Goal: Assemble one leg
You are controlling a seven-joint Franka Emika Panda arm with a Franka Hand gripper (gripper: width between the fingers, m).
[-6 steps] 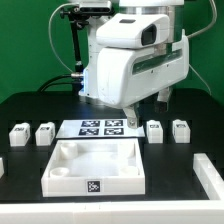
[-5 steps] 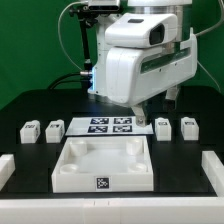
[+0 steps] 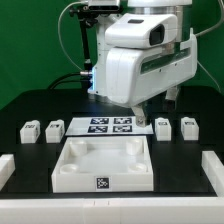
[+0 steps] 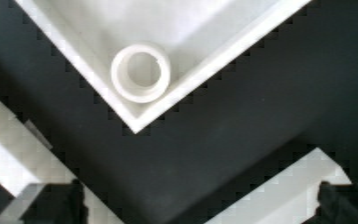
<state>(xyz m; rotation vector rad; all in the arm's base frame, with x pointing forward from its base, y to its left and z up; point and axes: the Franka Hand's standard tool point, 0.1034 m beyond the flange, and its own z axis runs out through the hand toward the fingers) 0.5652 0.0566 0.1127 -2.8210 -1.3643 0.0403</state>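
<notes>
Four legs [image 3: 55, 128] lie on the desk [image 3: 25, 150] in a row flanking the marker board [image 3: 108, 125]. Two are at the exterior view's left and two at its right, all lying on their sides and apart from one another. None is grasped.

End effector [image 4: 194, 208] is released: in the wrist view its fingertips [image 4: 48, 205] stand wide apart with dark desk and parts of the white frame between. It hangs over a corner of the tray-like part [image 3: 100, 168], above a round hole [image 4: 140, 75] in that corner.

No leg shows in the wrist view; all lie off to the side, clear of the fingers. Closest, by my reading, is the inner right leg [image 3: 163, 126], near the arm but not under it.

Step in hand is probably fetching a leg.
- Centre over the block before descending.
- Set the jaws square to its flat sides.
- Close only once the block sits between the pads.
- Stay clear of its neighbour and the tray wall.
</notes>
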